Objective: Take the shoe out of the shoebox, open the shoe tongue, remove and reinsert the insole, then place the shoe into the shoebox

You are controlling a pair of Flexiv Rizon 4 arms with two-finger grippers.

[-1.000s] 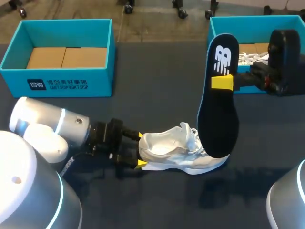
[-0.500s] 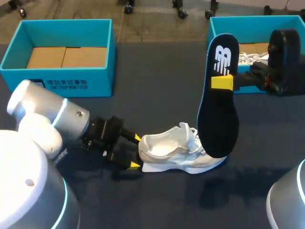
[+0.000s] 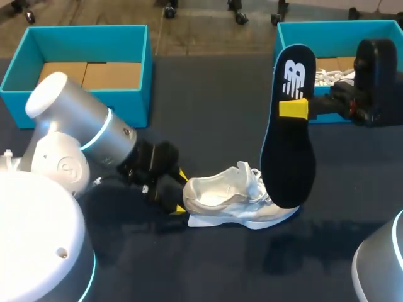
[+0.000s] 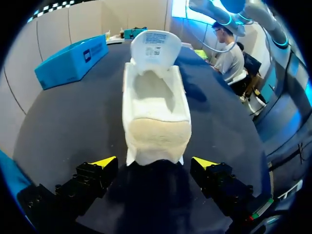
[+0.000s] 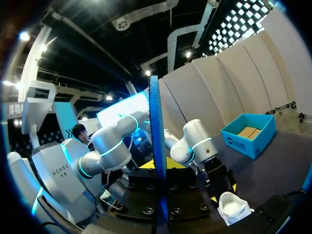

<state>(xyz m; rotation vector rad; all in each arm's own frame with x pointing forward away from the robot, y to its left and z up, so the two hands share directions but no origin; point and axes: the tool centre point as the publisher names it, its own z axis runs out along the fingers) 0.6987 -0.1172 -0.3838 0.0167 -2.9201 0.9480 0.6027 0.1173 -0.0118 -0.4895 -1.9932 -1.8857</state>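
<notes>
A white shoe (image 3: 239, 201) lies on its sole on the dark table, heel toward my left arm. My left gripper (image 3: 181, 192) is open at the heel. In the left wrist view the shoe (image 4: 156, 105) stretches ahead, its heel just in front of the gap of the gripper (image 4: 155, 163), touching neither yellow tip. My right gripper (image 3: 293, 108) is shut on a black insole (image 3: 288, 157) held upright, its lower end in the air well above the shoe's toe. The right wrist view shows the insole (image 5: 157, 146) edge-on between the fingers of that gripper (image 5: 160, 170), with the shoe (image 5: 233, 207) below.
An open teal shoebox (image 3: 94, 113) with a cardboard floor stands at the back left. A second teal box (image 3: 327, 28) at the back right holds another white shoe (image 3: 327, 77), partly behind my right wrist. Bare table lies in front of the shoe.
My left arm's wrist and forearm swung up and toward the back, while its open gripper stayed at the shoe's heel. The right arm and insole have not moved.
</notes>
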